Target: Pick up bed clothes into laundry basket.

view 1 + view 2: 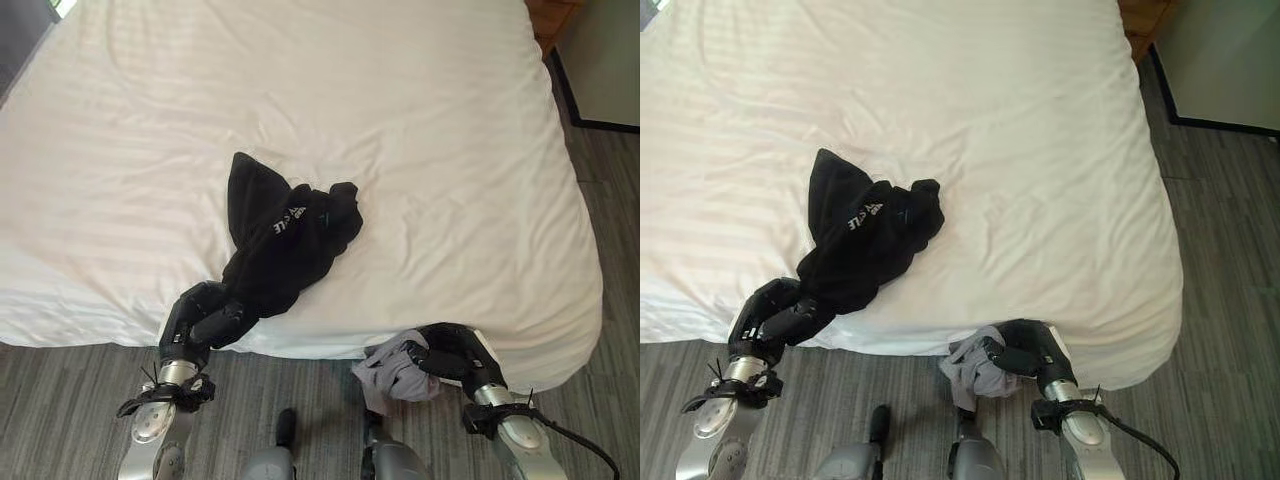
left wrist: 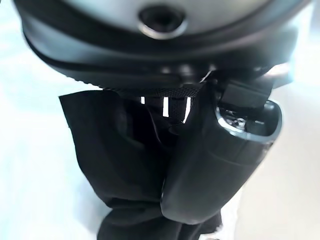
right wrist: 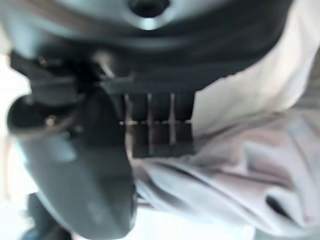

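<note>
**Inspector A:** Fingers (image 1: 228, 318) of the left hand (image 1: 200, 322) were curled round the lower end of the black garment (image 1: 285, 240); we confirmed this in the left wrist view, where dark cloth was bunched between thumb and fingers. Most of that garment lay on the bed (image 1: 420, 130), near its front edge.

**Inspector B:** We noted the right hand (image 1: 450, 355) closed on a grey garment (image 1: 395, 375), which hung off the bed's edge above the floor (image 1: 60, 400). We saw no laundry basket.

**Inspector A:** We judged both holds to be at one end only, so each lift should rise high enough to clear the trailing cloth from the mattress.

**Inspector B:** Agreed. The black piece was soft, heavily crumpled, with white print; the grey was thinner and limp. The sheet was white, faintly striped and lightly creased.
</note>
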Tool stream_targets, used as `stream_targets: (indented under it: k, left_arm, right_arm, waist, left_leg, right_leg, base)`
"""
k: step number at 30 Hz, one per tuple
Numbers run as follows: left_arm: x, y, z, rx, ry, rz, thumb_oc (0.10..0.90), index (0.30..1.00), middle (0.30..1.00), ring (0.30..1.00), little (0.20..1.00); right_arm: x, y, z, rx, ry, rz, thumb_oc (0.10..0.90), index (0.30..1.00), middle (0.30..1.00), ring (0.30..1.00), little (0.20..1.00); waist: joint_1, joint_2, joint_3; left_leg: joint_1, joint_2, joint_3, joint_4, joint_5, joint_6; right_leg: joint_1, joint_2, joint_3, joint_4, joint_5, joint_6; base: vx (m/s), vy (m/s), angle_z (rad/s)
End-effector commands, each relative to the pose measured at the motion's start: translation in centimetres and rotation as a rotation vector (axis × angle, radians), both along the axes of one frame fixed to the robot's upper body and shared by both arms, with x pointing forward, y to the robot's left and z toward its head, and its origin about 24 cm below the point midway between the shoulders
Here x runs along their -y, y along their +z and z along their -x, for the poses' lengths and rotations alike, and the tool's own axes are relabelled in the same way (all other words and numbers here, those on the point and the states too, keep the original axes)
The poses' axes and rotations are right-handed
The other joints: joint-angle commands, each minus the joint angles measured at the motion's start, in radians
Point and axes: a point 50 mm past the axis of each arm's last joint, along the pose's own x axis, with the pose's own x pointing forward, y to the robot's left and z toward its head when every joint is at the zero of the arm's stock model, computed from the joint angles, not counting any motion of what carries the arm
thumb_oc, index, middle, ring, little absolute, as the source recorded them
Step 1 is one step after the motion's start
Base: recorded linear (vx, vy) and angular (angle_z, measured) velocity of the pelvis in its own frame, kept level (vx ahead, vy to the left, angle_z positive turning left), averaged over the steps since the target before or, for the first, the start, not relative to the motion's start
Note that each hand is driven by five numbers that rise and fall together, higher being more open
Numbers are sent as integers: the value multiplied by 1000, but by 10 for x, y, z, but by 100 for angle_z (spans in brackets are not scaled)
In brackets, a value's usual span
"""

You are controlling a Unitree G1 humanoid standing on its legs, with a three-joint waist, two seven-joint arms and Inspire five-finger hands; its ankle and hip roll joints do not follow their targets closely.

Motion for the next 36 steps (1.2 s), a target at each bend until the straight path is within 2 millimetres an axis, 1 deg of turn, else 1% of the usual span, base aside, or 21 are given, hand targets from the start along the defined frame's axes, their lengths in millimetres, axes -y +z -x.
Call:
stream_targets:
  k: [1,4,6,11,14,17,18,19,20,21,22,23,26,27,29,30,31,32,34,35,36]
  left_arm:
    - [20,53,-24,276,-158,-42,400,300,300,300,300]
    - [37,62,-33,324,-206,2,400,300,300,300,300]
    - [42,61,-33,327,-199,42,400,300,300,300,300]
    - [36,54,-29,282,-184,9,400,300,300,300,300]
    - [33,58,-32,293,-200,-42,400,300,300,300,300]
    - [30,65,-37,316,-239,-112,400,300,300,300,300]
    - [27,65,-37,314,-231,-112,400,300,300,300,300]
    - [26,64,-38,314,-224,-99,400,300,300,300,300]
    - [25,68,-40,327,-210,-85,400,300,300,300,300]
    - [20,72,-39,344,-187,-72,400,300,300,300,300]
    - [20,72,-39,344,-187,-72,400,300,300,300,300]
    - [18,70,-37,340,-178,-52,400,300,300,300,300]
    - [17,63,-31,316,-160,-2,400,300,300,300,300]
    - [15,53,-24,279,-134,22,400,300,300,300,300]
    - [13,52,-23,273,-122,28,400,300,300,300,300]
    - [9,54,-22,279,-102,21,400,300,300,300,300]
    - [8,54,-22,280,-102,21,400,300,300,300,300]
    - [6,55,-23,278,-88,0,400,300,300,300,300]
    - [3,54,-23,276,-60,-6,400,300,300,300,300]
    - [2,52,-21,266,-50,-3,400,300,300,300,300]
    - [1,51,-20,265,-45,-17,400,300,300,300,300]
  right_arm:
    - [-3,75,-24,431,-11,-80,400,300,300,300,300]
    - [-10,80,-23,456,12,-97,400,300,300,300,300]
    - [-11,72,-22,423,0,-109,400,300,300,300,300]
    - [-19,78,-27,449,16,-123,400,300,300,300,300]
    - [-16,77,-18,449,1,-143,400,300,300,300,300]
    - [-11,76,-4,436,-5,-151,400,300,300,300,300]
    - [-10,79,-1,447,-7,-157,400,300,300,300,300]
    - [-10,80,-2,457,-8,-168,400,300,300,300,300]
    - [-7,80,-4,461,-34,-178,400,300,300,300,300]
    - [-7,81,-7,479,-61,-208,400,300,300,300,300]
    - [-7,81,-7,479,-60,-208,400,300,300,300,300]
    - [-7,81,-9,480,-65,-214,400,300,300,300,300]
    - [-8,81,-14,480,-65,-212,400,300,300,300,300]
    - [-15,88,-27,509,-49,-228,400,300,300,300,300]
    - [-17,91,-29,517,-33,-228,400,300,300,300,300]
    - [-21,99,-32,539,5,-208,400,300,300,300,300]
    - [-21,99,-32,539,6,-209,400,300,300,300,300]
    - [-24,99,-34,536,21,-221,400,300,300,300,300]
    - [-17,97,-30,529,-12,-242,400,300,300,300,300]
    - [-15,98,-28,531,-12,-249,400,300,300,300,300]
    - [-13,99,-28,527,2,-226,400,300,300,300,300]
  waist:
    - [23,-36,-116]
    - [18,-37,-130]
    - [13,-44,-147]
    - [-2,-44,-136]
    - [-76,-50,-100]
    - [-192,-77,-65]
    - [-211,-72,-61]
    - [-210,-68,-59]
    - [-198,-61,-62]
    - [-165,-55,-77]
    - [-163,-58,-75]
    - [-146,-59,-85]
    - [-110,-68,-110]
    - [-59,-88,-152]
    - [-47,-96,-158]
    - [-31,-93,-159]
    - [-32,-91,-158]
    - [-30,-83,-151]
    - [-34,-70,-137]
    - [-42,-55,-114]
    - [-37,-53,-93]
  left_leg:
    - [-94,-48,-60,9,29,-3]
    - [-98,-58,-79,10,32,-7]
    - [-97,-63,-78,8,29,-4]
    - [-80,-59,-37,6,17,11]
    - [-80,-40,64,-1,15,11]
    - [-106,12,217,-5,22,-1]
    - [-109,34,247,-5,26,0]
    - [-112,55,285,-5,44,-1]
    - [-113,82,331,-1,55,-2]
    - [-119,129,426,4,87,-2]
    - [-114,128,429,4,85,-2]
    - [-119,143,471,6,94,4]
    - [-131,157,531,12,112,12]
    - [-188,188,558,19,155,-7]
    - [-212,212,590,31,190,-13]
    - [-263,280,598,44,248,-49]
    - [-263,284,595,45,250,-52]
    - [-275,326,594,47,295,-82]
    - [-293,371,582,47,337,-117]
    - [-290,389,552,62,335,-129]
    - [-288,375,476,93,297,-123]
  right_leg:
    - [124,-141,-57,114,-112,120]
    - [152,-152,-97,107,-105,121]
    - [157,-157,-104,102,-97,125]
    - [110,-158,-13,122,-79,130]
    - [23,-135,98,109,-32,137]
    - [-107,-76,216,93,108,164]
    - [-113,-62,205,99,89,164]
    - [-125,-66,161,128,65,164]
    - [-106,-87,76,170,15,153]
    - [-47,-140,-64,272,-49,131]
    - [-49,-141,-60,280,-54,131]
    - [-18,-158,-73,343,-77,123]
    - [59,-195,-77,384,-68,129]
    - [170,-238,-47,349,-7,150]
    - [192,-226,-33,300,-3,153]
    - [215,-180,-25,203,-139,156]
    - [216,-177,-26,205,-142,153]
    - [221,-140,-27,166,-227,136]
    - [231,-69,-23,114,-285,100]
    - [251,-35,-25,92,-287,86]
    - [253,-30,-8,101,-298,78]
  base:
    - [-3,-32,34]
    - [11,-51,52]
    - [14,-27,41]
    - [-14,62,-21]
    - [-129,146,-100]
    - [-222,67,-182]
    - [-173,42,-166]
    - [-187,62,-138]
    - [-384,84,-172]
    - [-309,69,-187]
    - [-365,73,-250]
    - [-265,23,-196]
    - [-344,-81,-148]
    - [-420,-319,-118]
    - [-373,-305,-135]
    - [-182,-202,-109]
    - [-245,-300,-71]
    - [-114,-222,-18]
    - [-155,-357,-58]
    - [-144,-335,-70]
    - [-167,-277,-41]
